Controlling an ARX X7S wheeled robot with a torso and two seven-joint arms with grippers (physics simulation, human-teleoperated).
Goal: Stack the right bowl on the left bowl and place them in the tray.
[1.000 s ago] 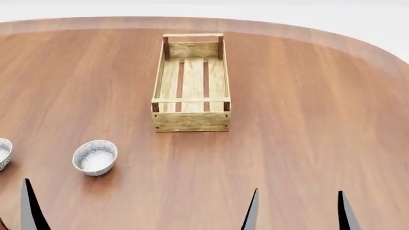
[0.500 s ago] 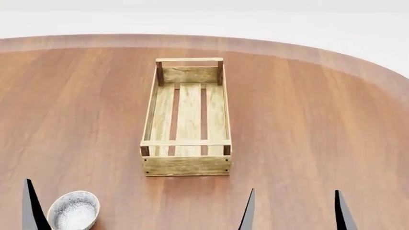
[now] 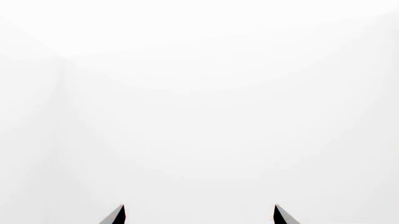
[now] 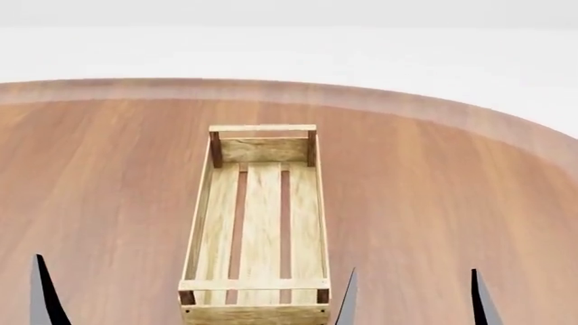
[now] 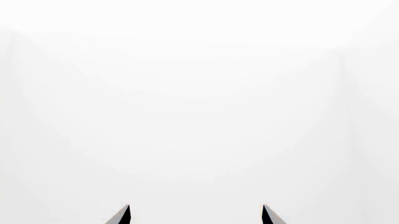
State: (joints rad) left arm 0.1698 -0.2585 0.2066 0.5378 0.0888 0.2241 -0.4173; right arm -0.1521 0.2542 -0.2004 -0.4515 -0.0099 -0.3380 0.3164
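Observation:
Neither bowl shows in any view. The tray, a long light-wood crate with a slatted bottom, lies lengthwise on the brown table in the middle of the head view, with nothing in it. My right gripper stands open just right of the tray's near end, its fingers wide apart and holding nothing. One dark fingertip of the left gripper pokes up at the lower left. In the wrist views the left gripper and the right gripper are open against plain white, with nothing between their tips.
The round wooden table ends in a curved far edge, with white floor and wall beyond it. Both wrist views show only white behind the fingertips.
I have moved forward: the tray slid down the picture toward me, and the bowls dropped out at the lower left. The fingertips kept their places in the frame.

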